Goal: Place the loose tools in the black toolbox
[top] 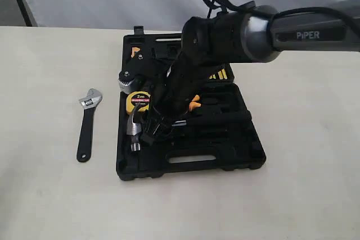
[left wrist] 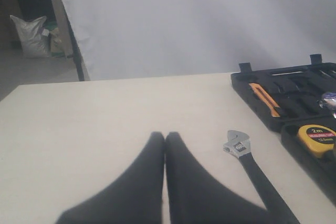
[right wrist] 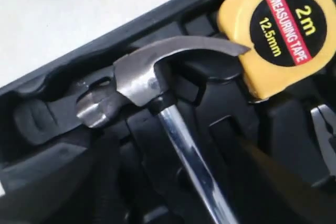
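Closest to the right wrist camera lies the claw hammer [right wrist: 152,95], inside the black toolbox [right wrist: 157,19]. Its steel head rests in a moulded recess by the case wall, and the claw tip reaches the yellow tape measure [right wrist: 281,30]. The measure's label reads "2m", "MEASURING TAPE" and "12.5mm".

In the exterior view the hammer [top: 135,125] sits at the left of the toolbox's [top: 225,164] lower half. Its long axis runs left to right across the frame, with the handle passing under the arm marked "PIPER" [top: 308,35]. The right gripper [top: 151,130] hangs over the shaft with its jaws apart. One dark finger [right wrist: 58,182] stands clear of the bright shaft, so nothing is clamped.

Left of centre, the adjustable wrench [top: 86,127] lies on the table [top: 45,195] beside the toolbox without touching it. Its silver jaws point toward the frame's top and its handle toward the bottom.

At the bottom of the left wrist view, the left gripper [left wrist: 165,145] has its fingers pressed together on nothing. The wrench [left wrist: 252,166] lies well below it.
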### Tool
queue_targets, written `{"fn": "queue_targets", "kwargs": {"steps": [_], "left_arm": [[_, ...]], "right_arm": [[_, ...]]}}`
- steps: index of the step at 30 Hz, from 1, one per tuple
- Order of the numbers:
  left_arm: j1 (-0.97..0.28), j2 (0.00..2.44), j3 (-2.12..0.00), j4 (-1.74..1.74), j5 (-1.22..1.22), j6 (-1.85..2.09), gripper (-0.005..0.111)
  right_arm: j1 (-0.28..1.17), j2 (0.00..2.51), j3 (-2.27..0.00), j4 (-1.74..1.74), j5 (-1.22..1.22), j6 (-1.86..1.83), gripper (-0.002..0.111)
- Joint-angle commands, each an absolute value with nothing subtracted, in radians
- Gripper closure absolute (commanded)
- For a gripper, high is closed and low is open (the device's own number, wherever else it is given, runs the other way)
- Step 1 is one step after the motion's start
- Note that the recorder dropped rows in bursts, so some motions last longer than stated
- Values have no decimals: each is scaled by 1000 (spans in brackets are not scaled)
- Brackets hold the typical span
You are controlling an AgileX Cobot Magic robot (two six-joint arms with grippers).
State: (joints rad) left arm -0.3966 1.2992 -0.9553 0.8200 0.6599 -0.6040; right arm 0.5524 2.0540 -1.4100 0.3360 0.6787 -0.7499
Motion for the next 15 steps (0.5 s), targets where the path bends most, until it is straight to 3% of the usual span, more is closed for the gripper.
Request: {"fn": "queue_targets", "kwargs": {"steps": [1,3,5,9,15], "left_arm": [[-393,1291,-946,806,643,-614,105],[-393,1291,-946,806,643,-614,105],[-393,1291,-946,806,643,-614,105],[-393,1291,-946,806,643,-614,105],[-393,1291,-946,806,643,-614,105]], "right_arm": [[561,2080,-1406,318,618,-805,50],[588,2091,-1406,236,565,-807,51],[621,2109,-1406,125,539,-804,65],[678,2098,-1406,70,554,-804,108],[677,2001,-1406,82,654,-853,109]]}}
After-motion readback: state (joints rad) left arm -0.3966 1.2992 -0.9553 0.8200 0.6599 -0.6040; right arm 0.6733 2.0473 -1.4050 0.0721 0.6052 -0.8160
